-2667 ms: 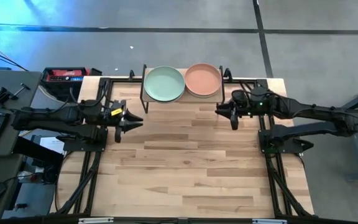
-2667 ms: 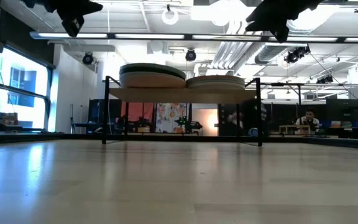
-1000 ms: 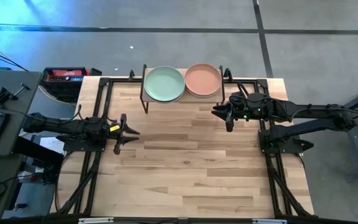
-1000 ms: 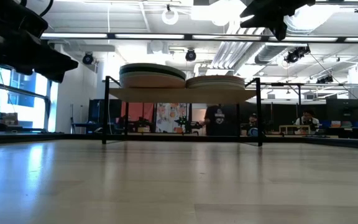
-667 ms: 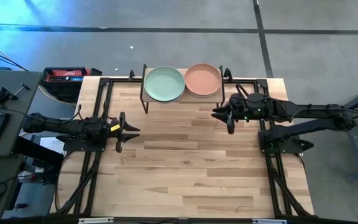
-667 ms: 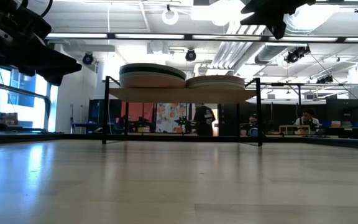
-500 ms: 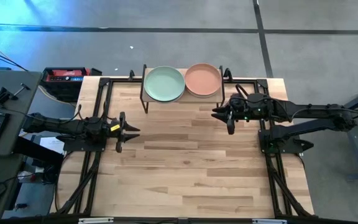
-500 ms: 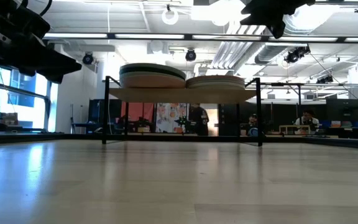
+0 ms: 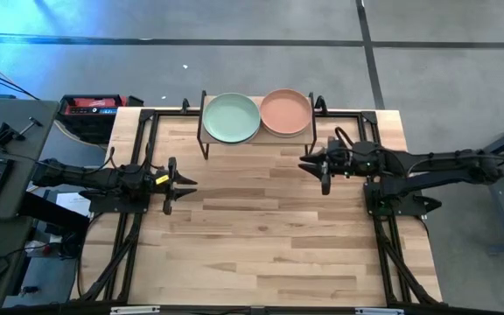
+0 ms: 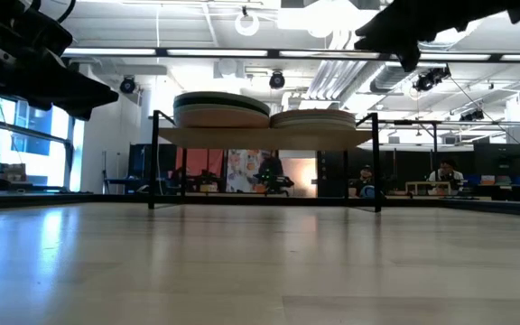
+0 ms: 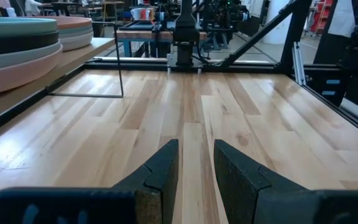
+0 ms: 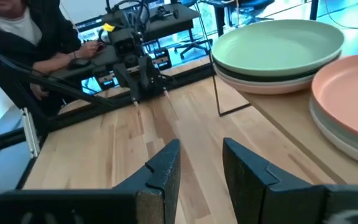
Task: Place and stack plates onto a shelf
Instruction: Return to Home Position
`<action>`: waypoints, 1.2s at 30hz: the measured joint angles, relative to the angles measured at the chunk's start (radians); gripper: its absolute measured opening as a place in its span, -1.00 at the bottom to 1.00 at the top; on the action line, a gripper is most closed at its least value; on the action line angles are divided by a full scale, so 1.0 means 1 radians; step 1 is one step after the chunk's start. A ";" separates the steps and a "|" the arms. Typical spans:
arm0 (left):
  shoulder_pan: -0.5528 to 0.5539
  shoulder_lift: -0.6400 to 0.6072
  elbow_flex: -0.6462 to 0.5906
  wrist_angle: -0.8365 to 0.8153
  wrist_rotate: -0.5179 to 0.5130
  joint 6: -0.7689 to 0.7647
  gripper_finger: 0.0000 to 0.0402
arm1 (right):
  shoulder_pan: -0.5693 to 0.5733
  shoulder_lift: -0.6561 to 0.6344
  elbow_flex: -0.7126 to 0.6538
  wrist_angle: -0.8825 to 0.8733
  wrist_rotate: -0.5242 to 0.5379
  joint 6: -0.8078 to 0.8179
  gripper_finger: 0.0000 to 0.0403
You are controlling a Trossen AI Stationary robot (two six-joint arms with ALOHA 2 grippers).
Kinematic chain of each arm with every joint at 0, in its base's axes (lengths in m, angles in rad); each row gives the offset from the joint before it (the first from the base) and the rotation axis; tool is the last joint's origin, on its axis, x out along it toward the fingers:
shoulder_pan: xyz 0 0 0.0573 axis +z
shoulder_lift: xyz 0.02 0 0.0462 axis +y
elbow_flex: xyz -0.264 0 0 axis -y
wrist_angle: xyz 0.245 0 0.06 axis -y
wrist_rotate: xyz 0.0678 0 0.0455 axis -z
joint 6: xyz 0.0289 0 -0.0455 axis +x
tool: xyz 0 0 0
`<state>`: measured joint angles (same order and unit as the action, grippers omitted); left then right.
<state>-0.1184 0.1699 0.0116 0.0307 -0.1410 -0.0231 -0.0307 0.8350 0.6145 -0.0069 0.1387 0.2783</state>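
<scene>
Low view: ceiling strip lights point(image 10: 197, 52) glare brightly; left arm point(image 10: 25, 63) and right arm point(image 10: 441, 18) read as black silhouettes; tabletop point(image 10: 260, 271) carries a pale sheen. High view: even, soft light overall. Ahead of the fingers point(image 11: 163, 168) of the left gripper point(image 11: 194, 149), the wood gleams mildly.

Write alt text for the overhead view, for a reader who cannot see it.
A green plate and a peach plate top two side-by-side piles on a shelf at the far edge of the wooden table. The left pincer and right pincer, open and empty, point inward from either side.
</scene>
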 joint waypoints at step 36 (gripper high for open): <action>0.000 0.000 0.000 0.000 0.000 0.000 -0.55 | 0.001 -0.727 -0.505 0.007 -0.135 -0.030 -0.50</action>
<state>-0.1184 0.1696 0.0120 0.0311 -0.1406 -0.0227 -0.0299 0.1085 0.1097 0.0001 0.0037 0.2482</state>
